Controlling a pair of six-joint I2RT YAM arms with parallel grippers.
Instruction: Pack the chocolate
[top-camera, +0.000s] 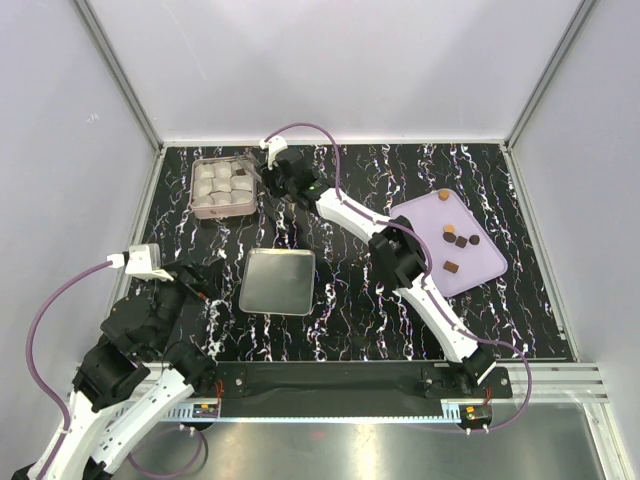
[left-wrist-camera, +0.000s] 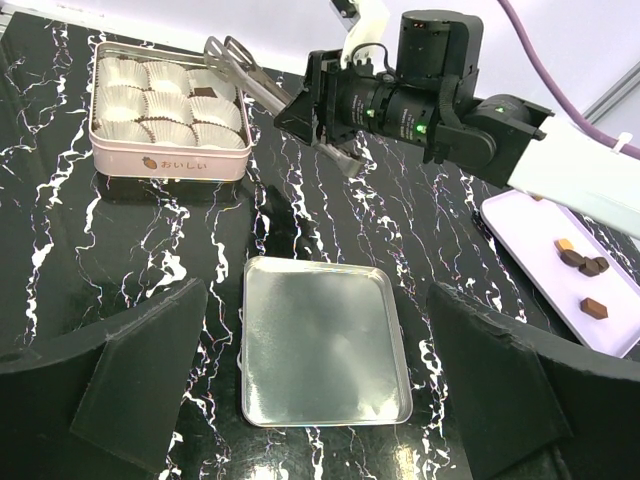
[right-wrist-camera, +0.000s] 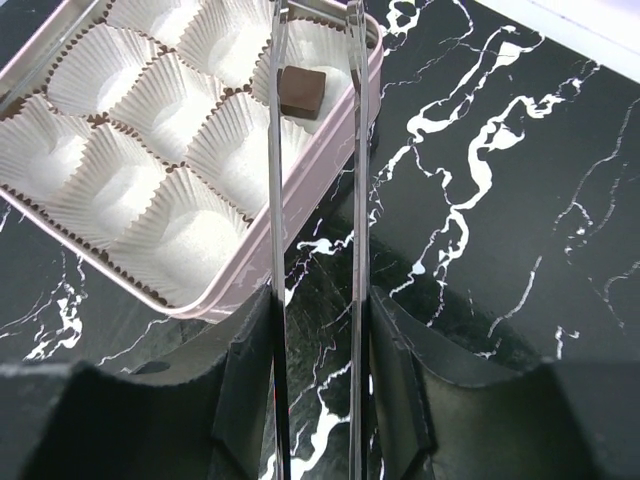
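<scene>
right wrist: right gripper (right-wrist-camera: 315, 335) pinches tongs (right-wrist-camera: 277, 180), tips apart by one chocolate (right-wrist-camera: 301, 90) in the tin (right-wrist-camera: 235, 285); other pieces (top-camera: 456, 240) on tray (top-camera: 485, 268). left gripper (left-wrist-camera: 320, 370) spread, empty.

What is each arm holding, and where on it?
Right gripper: metal tongs, jaws on both arms toward the hinge end. Left gripper: nothing, jaws open.

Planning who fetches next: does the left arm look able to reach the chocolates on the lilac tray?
Probably not: the left gripper sits far left, and the right arm stretches across between it and the tray with the chocolates.
</scene>
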